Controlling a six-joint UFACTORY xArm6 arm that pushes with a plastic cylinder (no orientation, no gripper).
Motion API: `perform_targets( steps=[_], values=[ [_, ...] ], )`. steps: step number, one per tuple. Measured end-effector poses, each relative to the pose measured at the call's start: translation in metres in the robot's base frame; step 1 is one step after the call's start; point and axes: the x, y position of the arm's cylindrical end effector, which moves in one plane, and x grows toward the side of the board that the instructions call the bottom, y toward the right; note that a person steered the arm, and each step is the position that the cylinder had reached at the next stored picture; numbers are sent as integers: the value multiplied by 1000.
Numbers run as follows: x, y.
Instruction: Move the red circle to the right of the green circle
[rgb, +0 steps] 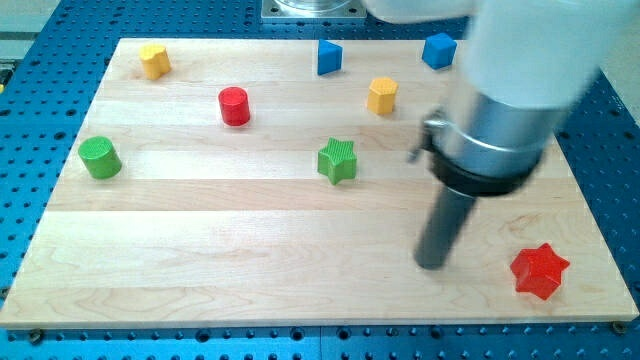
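Note:
The red circle (234, 105) stands on the wooden board at the upper left of centre. The green circle (100, 158) stands near the board's left edge, below and left of the red circle. My tip (432, 264) rests on the board at the lower right, far from both circles and just left of the red star (539, 271). The arm's body covers the board's upper right part.
A green star (338, 160) sits near the middle. A yellow block (153, 60) is at the top left, a yellow hexagon (382, 95) right of centre, a blue block (329, 56) and a blue cube (438, 50) along the top edge.

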Motion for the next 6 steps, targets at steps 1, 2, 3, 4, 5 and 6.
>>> perform_targets(
  steps=[1, 2, 3, 4, 5, 6],
  values=[
    [-32, 35],
    [-48, 77],
    [-103, 70],
    [-161, -11],
    [-174, -70],
    [-198, -123]
  ],
)
